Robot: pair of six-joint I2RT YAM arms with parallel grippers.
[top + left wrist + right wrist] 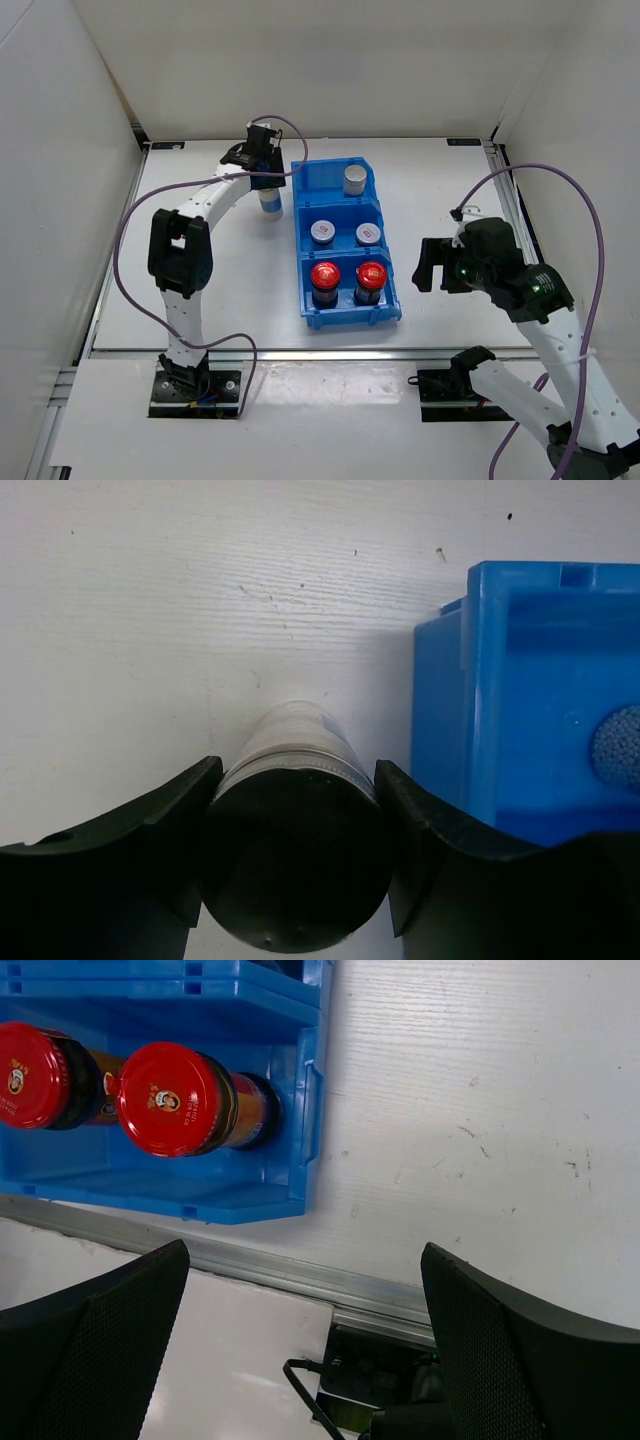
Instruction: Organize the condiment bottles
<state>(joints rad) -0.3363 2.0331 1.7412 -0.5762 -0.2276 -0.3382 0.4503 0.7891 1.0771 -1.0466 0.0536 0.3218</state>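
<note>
The blue plastic bin (pixel 350 317) offers one gap: the left half of its far compartment is bare, with a tall grey-capped bottle (pixel 355 180) standing in the right half. Two short white-lidded bottles (pixel 322 232) (pixel 368 234) fill the middle compartment, and two red-capped dark bottles (pixel 325 276) (pixel 371 275) fill the near one. The bin's left wall stands just beside the left gripper (pixel 297 880), which clasps a white-blue bottle (pixel 295 780). The white bench (pixel 450 190) right of the bin lies open beneath the spread right gripper (pixel 305 1260).

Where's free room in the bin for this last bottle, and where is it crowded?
Free for the last bottle: the bin's far compartment, left half, beside the grey-cap bottle. Crowded: middle compartment holds two white-lid bottles, near one two red-cap bottles. Bare table lies between bin and right pincer.
</note>
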